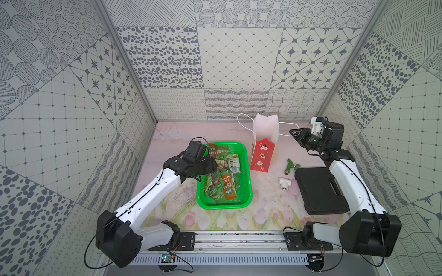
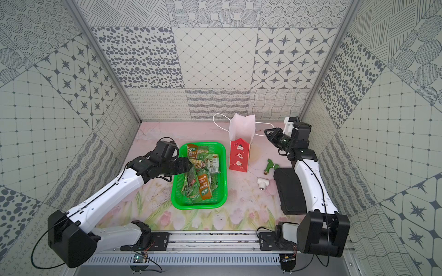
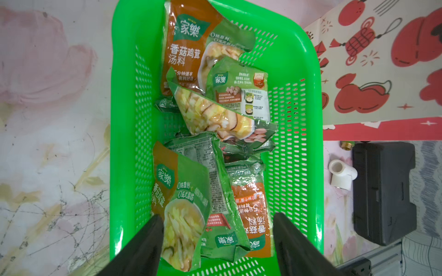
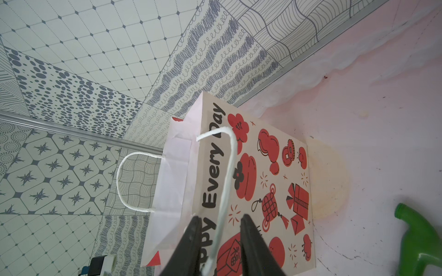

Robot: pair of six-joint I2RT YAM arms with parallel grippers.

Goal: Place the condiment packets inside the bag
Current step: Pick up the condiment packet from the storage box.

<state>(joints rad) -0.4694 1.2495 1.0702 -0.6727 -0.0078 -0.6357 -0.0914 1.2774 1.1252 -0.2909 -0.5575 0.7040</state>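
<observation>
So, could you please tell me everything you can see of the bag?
The bag is small, of paper, upright with its mouth open, white inside. Its narrow side is red with white motifs; its broad face is pale with red prints and "Every Day". It stands on the table beside the basket. Of its two white cord handles, one runs between the right gripper's parted fingers.

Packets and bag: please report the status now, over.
Left claw open over packets in basket. Right claw ajar around handle of bag; bag upright, mouth open. Nothing between basket and bag.
</observation>
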